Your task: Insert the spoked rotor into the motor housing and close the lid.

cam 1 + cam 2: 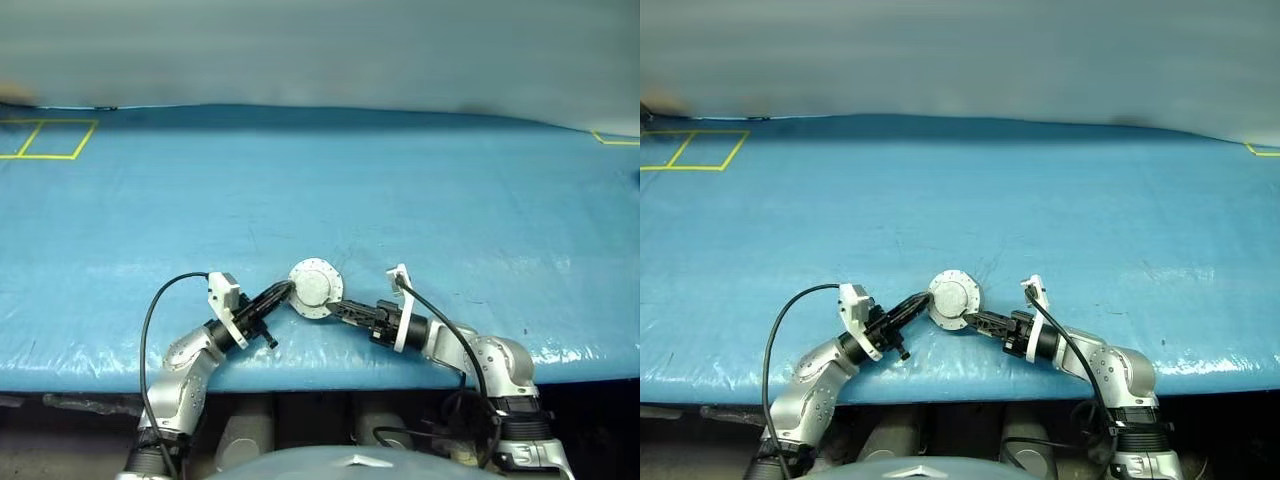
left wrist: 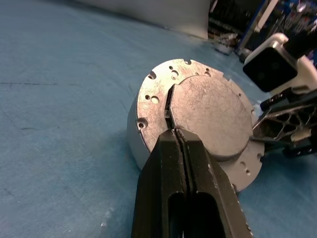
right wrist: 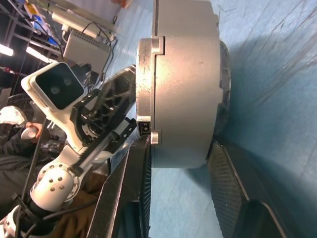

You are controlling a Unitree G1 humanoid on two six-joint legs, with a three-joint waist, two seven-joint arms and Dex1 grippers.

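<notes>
The motor housing, lid shut, lies flat near the counter's front edge. The right claw pinches it (no legible markings); the left claw, pressed together, touches its lid.

- no readable text, labels, brands or numbers anywhere
- only markings: yellow taped square outlines on the blue table, far left corner and far right edge

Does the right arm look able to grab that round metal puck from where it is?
Probably yes: the right gripper already has its jaws either side of the motor housing, nothing between.
</notes>
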